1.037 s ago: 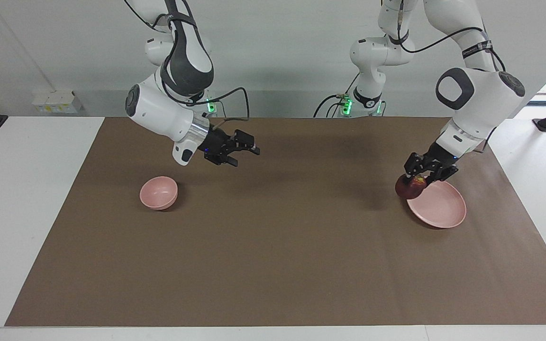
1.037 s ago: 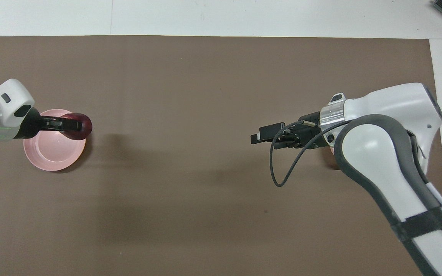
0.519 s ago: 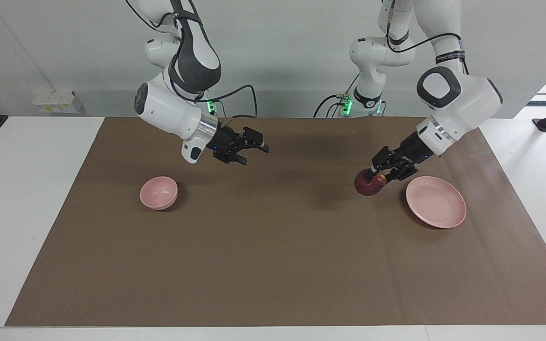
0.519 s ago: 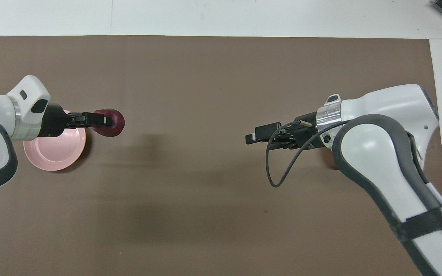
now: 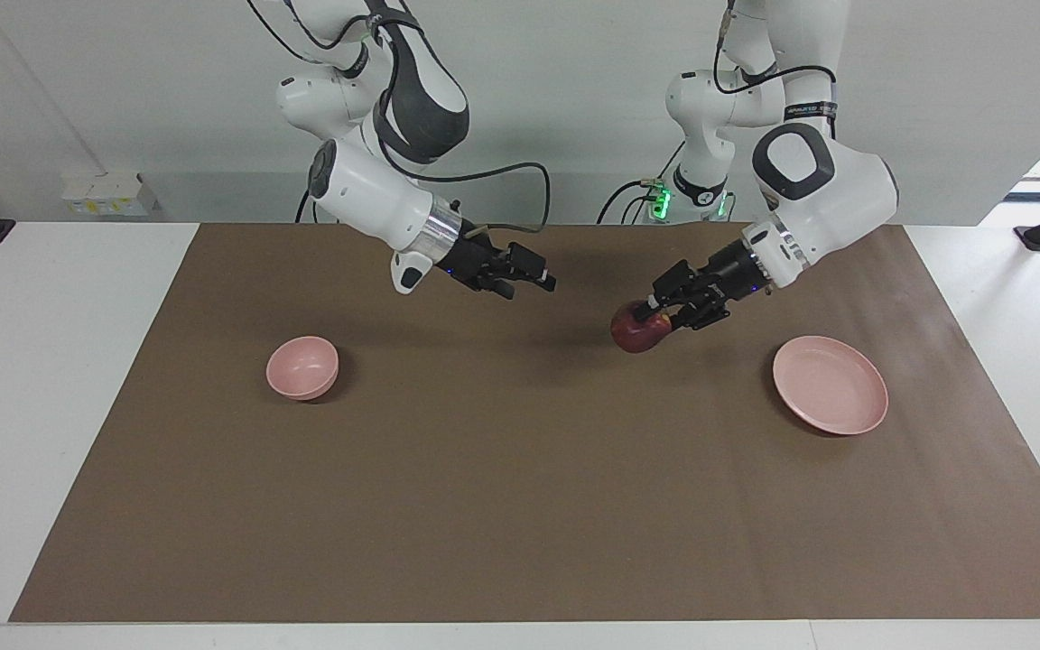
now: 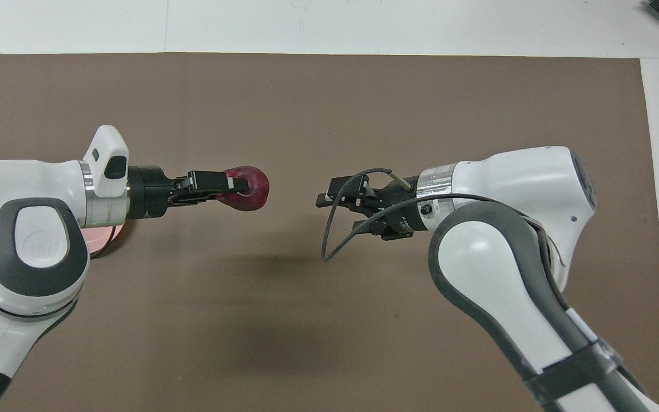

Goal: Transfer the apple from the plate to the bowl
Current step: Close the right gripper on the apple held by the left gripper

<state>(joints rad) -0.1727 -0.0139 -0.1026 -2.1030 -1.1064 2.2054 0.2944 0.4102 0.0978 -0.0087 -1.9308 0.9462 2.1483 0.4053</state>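
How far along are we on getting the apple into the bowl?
Done: the apple is off the plate, which lies bare. In hand: the left pincer is shut on the apple, in the air over the mat's middle, facing the open right pincer, so a handover looks likely. Left: the apple has not reached the bowl at the right arm's end, which holds nothing.

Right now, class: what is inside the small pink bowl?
In the facing view the bowl shows only its bare pink inside. The apple is in the left gripper, up over the mat. In the overhead view the right arm covers the bowl.
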